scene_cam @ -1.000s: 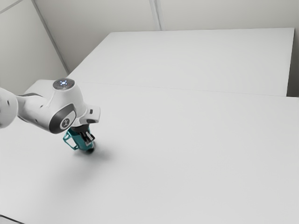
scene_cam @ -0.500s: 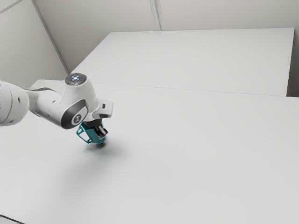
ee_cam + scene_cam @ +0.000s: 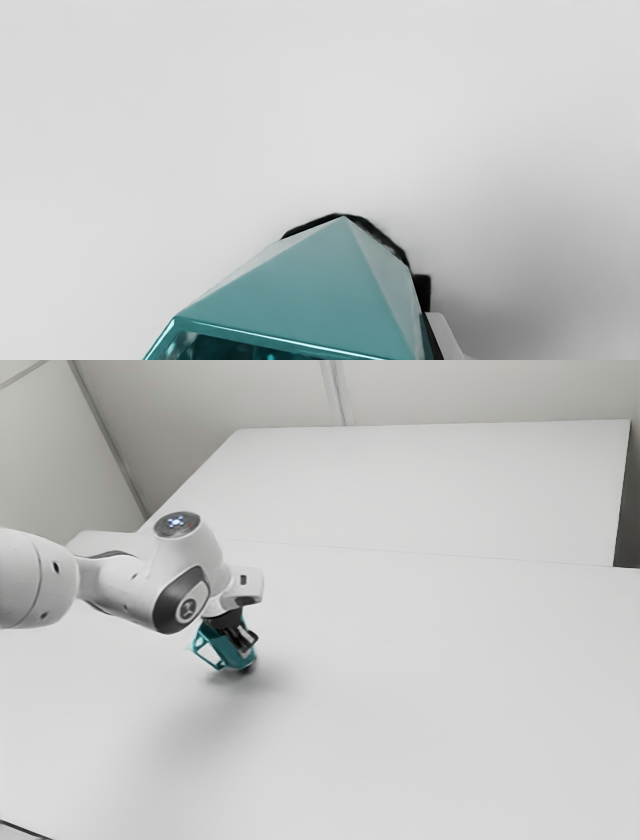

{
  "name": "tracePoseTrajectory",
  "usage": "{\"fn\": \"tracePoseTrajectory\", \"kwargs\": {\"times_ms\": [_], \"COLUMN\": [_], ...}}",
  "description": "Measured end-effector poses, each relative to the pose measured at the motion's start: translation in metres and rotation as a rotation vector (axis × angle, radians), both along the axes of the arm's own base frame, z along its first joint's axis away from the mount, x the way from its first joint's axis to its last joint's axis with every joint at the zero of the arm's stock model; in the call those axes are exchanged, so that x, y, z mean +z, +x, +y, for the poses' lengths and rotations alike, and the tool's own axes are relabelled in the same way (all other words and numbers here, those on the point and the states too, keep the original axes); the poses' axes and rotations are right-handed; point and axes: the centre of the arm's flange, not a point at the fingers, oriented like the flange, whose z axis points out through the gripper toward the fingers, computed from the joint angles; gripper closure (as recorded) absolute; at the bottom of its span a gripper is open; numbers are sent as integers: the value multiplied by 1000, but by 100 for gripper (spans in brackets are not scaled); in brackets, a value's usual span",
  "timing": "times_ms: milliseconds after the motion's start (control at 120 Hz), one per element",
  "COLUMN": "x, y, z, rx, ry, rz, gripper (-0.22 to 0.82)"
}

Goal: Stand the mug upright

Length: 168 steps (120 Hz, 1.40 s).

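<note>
You have the teal faceted mug (image 3: 232, 649) left of centre in the exterior view, leaning, with its dark base (image 3: 246, 669) toward the lower right and its handle (image 3: 206, 651) out on the left. The claw (image 3: 245, 639) appears to be holding the mug by its body, though the mug hides part of that grip from you. In the wrist view, the open mouth is near the bottom edge and the base peeks out at the far end.

As far as you can judge, the grasp is done, but the upright pose is not: the mug is still well off vertical. What remains is to bring it level, base down on the table (image 3: 420, 690), and then let go. You can't tell whether the base touches the tabletop or hangs just over it.

Compared with half a second ago, the arm (image 3: 150, 575) and the mug have shifted together toward the right of the exterior view, and the lean looks much the same, so the mug is travelling with the claw.
</note>
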Motion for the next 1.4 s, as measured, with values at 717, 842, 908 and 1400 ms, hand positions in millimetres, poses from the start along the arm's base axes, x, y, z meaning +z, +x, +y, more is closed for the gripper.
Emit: {"fn": "tracePoseTrajectory", "kwargs": {"times_ms": [717,842,908,1400], "x": [-2,-2,-3,-4], "y": [7,6,5,2], "z": [-32,-32,-33,-38], "rx": [-16,4,10,37], "ry": [-27,-43,-47,-59], "rz": [1,7,14,43], "gripper": [79,79,79,62]}}
